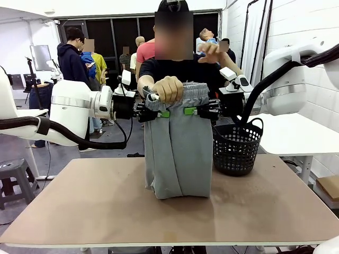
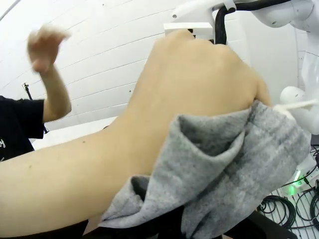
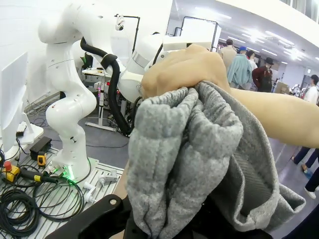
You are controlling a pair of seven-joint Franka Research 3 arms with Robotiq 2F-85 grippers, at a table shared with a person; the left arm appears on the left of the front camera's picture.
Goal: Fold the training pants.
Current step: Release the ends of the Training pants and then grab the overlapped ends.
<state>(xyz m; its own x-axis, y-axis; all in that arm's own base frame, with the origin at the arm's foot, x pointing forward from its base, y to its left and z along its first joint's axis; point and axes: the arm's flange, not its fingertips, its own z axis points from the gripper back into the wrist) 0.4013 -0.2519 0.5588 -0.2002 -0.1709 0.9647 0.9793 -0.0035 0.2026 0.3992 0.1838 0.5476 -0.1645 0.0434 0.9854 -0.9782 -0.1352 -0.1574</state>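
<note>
Grey jersey front and centre in the front view: the training pants (image 1: 179, 153) hang as a soft, upright column between the two arms, gathered elastic waistband up top, the bottom end resting in a rounded fold on the tan table (image 1: 95, 206). The left gripper (image 1: 159, 113) is clamped on the left edge of the cloth just under the waistband, green pad showing, and the right gripper (image 1: 193, 111) is pinched on the right edge at the same height. The person's hand (image 1: 167, 89) is fisted on the waistband between them, bunching it. A black mesh basket (image 1: 237, 148), round with a looped handle, sits on the table just beside the pants to the right. Over to the left wrist view: the fist (image 2: 199, 94) looms large, knuckles wrapped over the heathered, fuzzy knit (image 2: 234, 164), which spills in thick folds over the gripper's own fingers and hides them. The person's other hand (image 2: 45, 42) is raised far off, blurred, against a white brick wall. Now the right wrist view: same fist (image 3: 184, 69) from the other side, on top of a crumpled mound of grey fabric (image 3: 184, 164), deep creases running down over the dark gripper body at the bottom edge.
</note>
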